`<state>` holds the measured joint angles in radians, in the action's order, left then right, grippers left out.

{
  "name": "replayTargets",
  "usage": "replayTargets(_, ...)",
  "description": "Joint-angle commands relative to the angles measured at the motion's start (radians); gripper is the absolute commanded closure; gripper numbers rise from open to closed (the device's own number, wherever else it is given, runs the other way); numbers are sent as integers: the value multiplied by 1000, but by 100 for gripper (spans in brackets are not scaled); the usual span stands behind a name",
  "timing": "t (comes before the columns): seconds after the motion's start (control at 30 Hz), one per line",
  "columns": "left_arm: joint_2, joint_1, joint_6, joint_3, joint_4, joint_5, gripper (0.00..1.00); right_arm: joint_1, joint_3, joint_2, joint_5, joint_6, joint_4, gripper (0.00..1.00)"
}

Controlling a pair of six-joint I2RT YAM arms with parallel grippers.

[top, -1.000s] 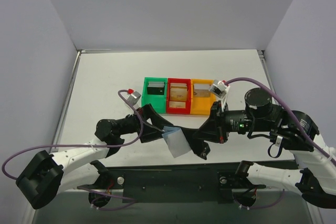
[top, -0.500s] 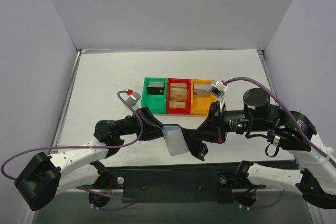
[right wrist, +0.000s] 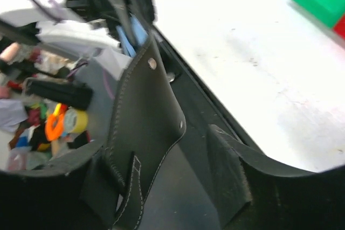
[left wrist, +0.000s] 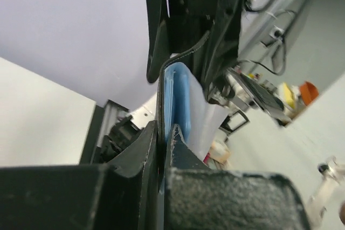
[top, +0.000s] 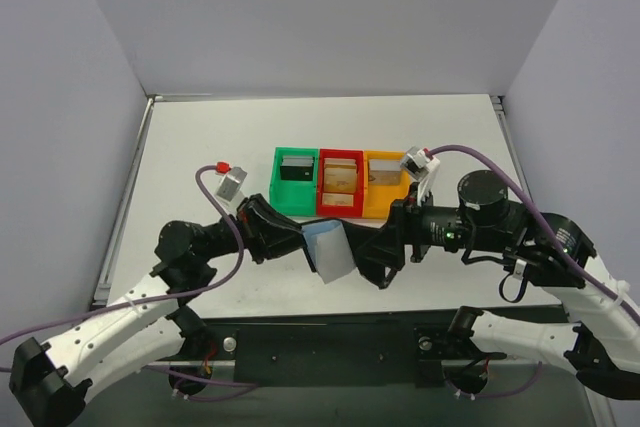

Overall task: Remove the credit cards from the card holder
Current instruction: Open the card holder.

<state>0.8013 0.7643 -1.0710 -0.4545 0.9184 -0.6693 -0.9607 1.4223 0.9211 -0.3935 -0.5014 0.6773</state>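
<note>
Newly pinched by the left gripper (top: pixel 303 243), released by the wide right gripper (top: pixel 370 260), the flat black-edged blue-grey card holder (top: pixel 330 251) is judged unemptied.

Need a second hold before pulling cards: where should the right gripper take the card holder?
The black flap, approached from the robot's right, opposite the left gripper's pinch. The card holder hangs between the arms, and that flap sits between the right gripper's open fingers.
</note>
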Motion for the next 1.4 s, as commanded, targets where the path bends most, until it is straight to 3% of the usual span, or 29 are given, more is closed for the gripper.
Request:
replayTargets(0.0, -73, 6, 262, -235, -704, 213, 100, 10, -33, 10, 203, -5, 19, 44)
replayTargets(0.13, -37, 6, 371, -406, -1063, 358, 100, 10, -59, -19, 368, -19, 25, 43)
replayTargets(0.2, -19, 6, 399, -458, -1166, 416, 100, 11, -66, -36, 427, -19, 25, 43)
replayTargets(0.47, 35, 38, 399, -561, -1381, 618, 100, -9, -59, -27, 430, 0, 22, 43)
replayTargets(0.7, 124, 170, 364, -679, -1460, 778, 100, -191, -30, 99, 619, 15, 5, 43)
replayTargets(0.93, 180, 242, 324, -751, -1483, 849, 100, -256, -43, 182, 740, -20, -41, 46)
replayTargets(1.37, 207, 270, 253, -757, -1461, 907, 100, -334, -39, 280, 890, -38, -84, 44)
